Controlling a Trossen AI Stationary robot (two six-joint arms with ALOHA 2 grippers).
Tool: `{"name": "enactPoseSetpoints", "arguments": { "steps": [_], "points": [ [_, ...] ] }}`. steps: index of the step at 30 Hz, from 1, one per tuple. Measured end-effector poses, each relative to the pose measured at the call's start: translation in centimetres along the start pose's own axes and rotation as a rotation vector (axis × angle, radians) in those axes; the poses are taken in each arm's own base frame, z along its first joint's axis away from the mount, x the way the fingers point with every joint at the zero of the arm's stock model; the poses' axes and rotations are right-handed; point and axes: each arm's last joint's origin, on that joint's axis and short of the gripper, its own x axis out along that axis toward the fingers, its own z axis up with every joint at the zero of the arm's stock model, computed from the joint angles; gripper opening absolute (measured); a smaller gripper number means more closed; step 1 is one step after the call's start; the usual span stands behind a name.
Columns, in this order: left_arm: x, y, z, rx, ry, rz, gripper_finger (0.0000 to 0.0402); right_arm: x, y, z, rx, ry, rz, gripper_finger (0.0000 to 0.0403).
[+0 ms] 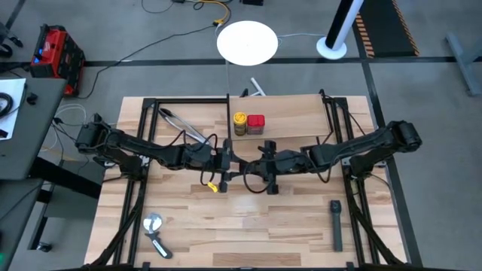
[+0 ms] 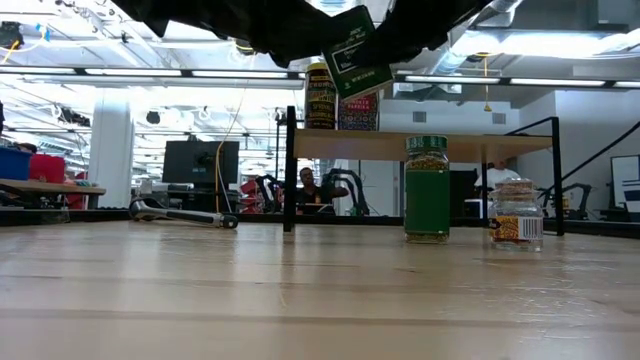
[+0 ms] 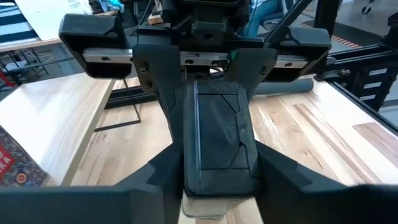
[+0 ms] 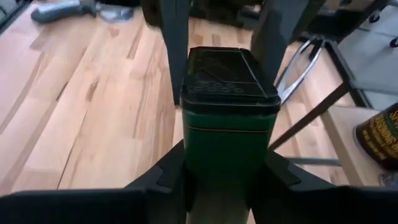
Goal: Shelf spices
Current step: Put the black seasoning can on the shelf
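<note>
We see both arms meeting above the middle of the worktop (image 1: pixel 248 218), just in front of the shelf (image 1: pixel 301 117). Between them hangs a dark green square tin (image 4: pixel 227 118), lifted clear of the wood and tilted in the low view. The right claw (image 4: pixel 225 177) is closed narrowly on the tin's body, its fingers pressed to either side. The left claw (image 3: pixel 219 165) grips the same tin from the opposite end, fingers tight against its sides. On the shelf stand a yellow round jar (image 1: pixel 239 123) and a red square tin (image 1: pixel 256 123), side by side. A green-lidded jar (image 2: pixel 427 188) and a small clear-tan jar (image 2: pixel 516 214) stand on the worktop.
</note>
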Motion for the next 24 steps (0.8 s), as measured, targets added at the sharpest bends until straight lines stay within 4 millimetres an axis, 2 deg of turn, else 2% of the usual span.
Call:
{"name": "enactPoseSetpoints", "arguments": {
  "steps": [3,6,11,18,21,24],
  "points": [
    [0.0,0.0,0.0,-0.006,-0.003,-0.009,0.0188,-0.2,0.1,0.0,-0.005,0.004,0.024,0.0121],
    [-0.2,-0.1,0.2,-0.008,-0.011,-0.018,0.0196,-1.2,0.0,0.2,0.0,-0.001,0.028,0.0121],
    [-0.8,-0.2,1.0,-0.014,-0.037,-0.036,0.0198,-4.2,-0.5,0.9,0.021,-0.031,0.035,0.0121],
    [-2.3,-0.6,2.4,-0.012,-0.08,-0.063,0.02,-9.0,-2.3,1.5,0.003,-0.106,0.009,0.0121],
    [-2.8,-0.7,2.9,-0.012,-0.1,-0.066,0.02,-10.5,-3.2,1.2,-0.014,-0.147,-0.017,0.0121],
    [-3.1,-0.8,3.1,-0.012,-0.101,-0.069,0.02,-11.4,-4.1,0.2,-0.016,-0.18,-0.05,0.0121]
  ]
}}
